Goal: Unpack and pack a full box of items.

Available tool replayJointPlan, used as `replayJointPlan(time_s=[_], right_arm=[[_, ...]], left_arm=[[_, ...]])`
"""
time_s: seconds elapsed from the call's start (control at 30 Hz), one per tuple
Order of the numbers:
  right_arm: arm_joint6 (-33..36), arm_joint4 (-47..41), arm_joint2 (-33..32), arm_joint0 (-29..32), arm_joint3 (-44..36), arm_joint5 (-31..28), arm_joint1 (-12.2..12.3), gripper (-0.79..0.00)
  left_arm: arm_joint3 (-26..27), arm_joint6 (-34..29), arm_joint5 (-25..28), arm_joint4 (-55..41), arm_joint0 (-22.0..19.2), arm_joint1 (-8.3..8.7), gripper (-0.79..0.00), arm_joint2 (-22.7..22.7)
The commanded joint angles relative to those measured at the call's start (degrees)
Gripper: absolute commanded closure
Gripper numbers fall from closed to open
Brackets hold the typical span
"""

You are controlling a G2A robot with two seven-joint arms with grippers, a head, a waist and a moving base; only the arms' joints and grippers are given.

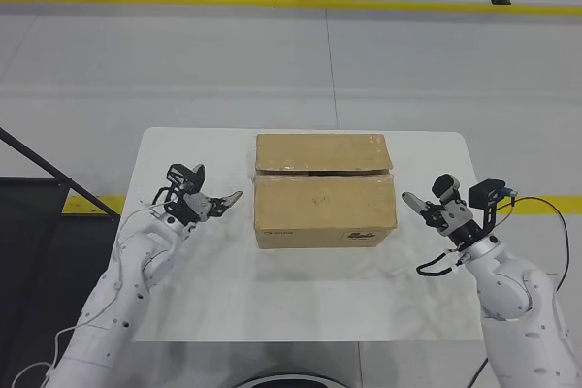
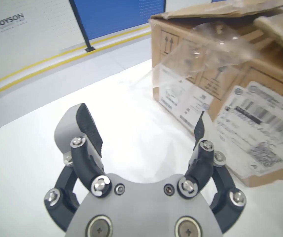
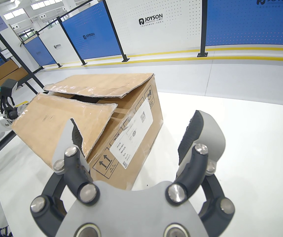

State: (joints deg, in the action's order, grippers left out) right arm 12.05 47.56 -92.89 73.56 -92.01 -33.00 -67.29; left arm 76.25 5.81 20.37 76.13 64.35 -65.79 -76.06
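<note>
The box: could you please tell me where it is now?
In the top view, the box sits on the table toward its far edge, between the left gripper and the right gripper.

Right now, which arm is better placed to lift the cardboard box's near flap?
Probably right: the open right gripper faces the raised near flap; loose clear tape hangs before the left gripper.

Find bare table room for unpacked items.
Widest patch: the table strip between the box and the robot-side edge. Smaller patches at both far corners beside the box. Tight: the gaps flanking the box, where the left gripper and right gripper sit.
</note>
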Motion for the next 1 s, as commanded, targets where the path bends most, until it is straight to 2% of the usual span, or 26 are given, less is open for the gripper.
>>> replayJointPlan(time_s=[0.0,0.2,0.4,0.5,0.77,0.87,0.9,0.97], right_arm=[[-0.2,-0.2,-0.1,0.2,-0.1,-0.1,0.1,-0.785],[-0.2,-0.5,-0.6,0.4,0.2,0.0,0.3,-0.785],[-0.2,-1.0,-1.8,0.9,0.6,0.3,0.7,-0.785],[0.0,-1.3,-2.3,1.3,0.1,0.6,0.8,-0.785],[0.3,-1.8,-2.4,1.1,0.5,0.8,1.1,-0.785],[0.5,-1.9,-1.9,0.3,1.0,0.9,1.2,-0.785],[0.6,-2.0,-1.8,0.0,1.1,1.0,1.2,-0.785],[0.9,-2.0,-1.4,-0.4,1.3,1.0,1.3,-0.785]], left_arm=[[-0.7,-0.4,-1.8,1.5,-1.0,-0.21,-0.785,1.0],[-4.3,-0.7,-6.3,4.8,-5.8,-1.35,-0.785,5.1],[-8.8,-0.8,-12.2,5.1,-11.1,-3.25,-0.785,9.8],[-10.5,-0.6,-12.4,8.5,-13.1,-3.66,-0.785,11.7],[-12.2,0.3,-9.3,10.8,-13.5,-3.36,-0.785,10.9],[-12.2,0.5,-11.8,8.5,-13.7,-4.31,-0.785,12.5],[-12.8,1.5,-14.7,7.7,-13.6,-4.54,-0.785,12.2],[-13.1,3.4,-16.9,7.3,-13.4,-4.91,-0.785,12.5]])
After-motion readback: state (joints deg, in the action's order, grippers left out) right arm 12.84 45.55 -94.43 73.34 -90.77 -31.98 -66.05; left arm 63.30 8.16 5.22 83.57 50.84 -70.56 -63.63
